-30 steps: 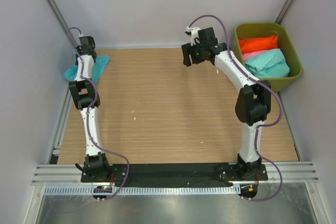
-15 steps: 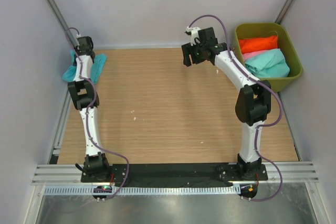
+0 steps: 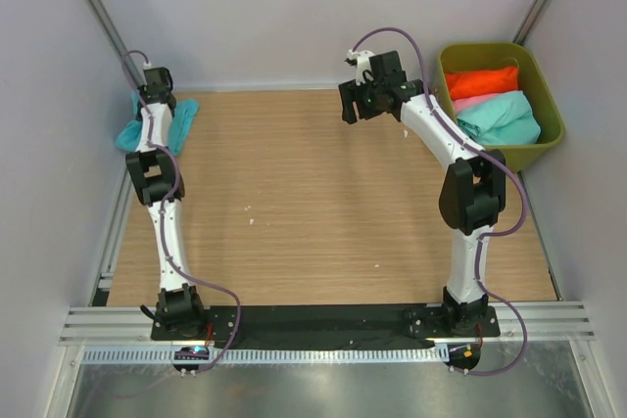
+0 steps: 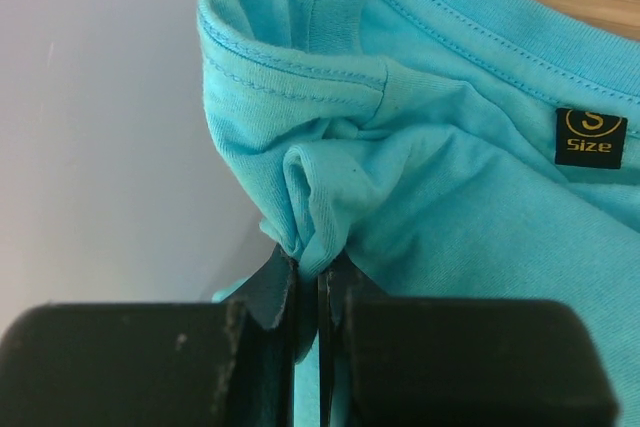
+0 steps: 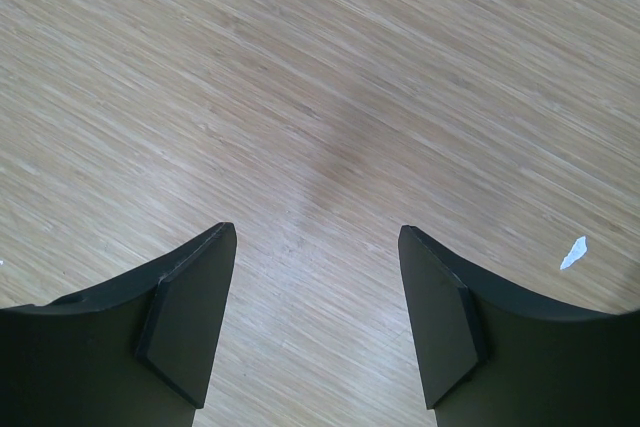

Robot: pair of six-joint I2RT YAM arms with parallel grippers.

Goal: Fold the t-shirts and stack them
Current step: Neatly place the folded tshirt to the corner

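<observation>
A turquoise-blue t-shirt point(image 4: 450, 197) with a black size label hangs bunched at the table's far left corner point(image 3: 182, 120). My left gripper point(image 4: 320, 262) is shut on a pinched fold of it near the collar, close to the left wall. In the top view the left wrist point(image 3: 157, 85) stands over that cloth. My right gripper point(image 5: 315, 232) is open above bare wood, nothing between its fingers; it hovers at the far middle of the table point(image 3: 351, 105). Orange-red point(image 3: 482, 81), pink point(image 3: 468, 103) and mint-green point(image 3: 502, 116) t-shirts lie in the bin.
The olive-green bin point(image 3: 551, 105) stands at the far right corner, right of the right arm. Grey walls close in the table on three sides. A small white scrap point(image 5: 573, 253) lies on the wooden table point(image 3: 313, 203).
The left gripper has drawn the turquoise-blue t-shirt slightly toward the left wall, and the cloth looks much the same in shape. The right arm has not moved.
</observation>
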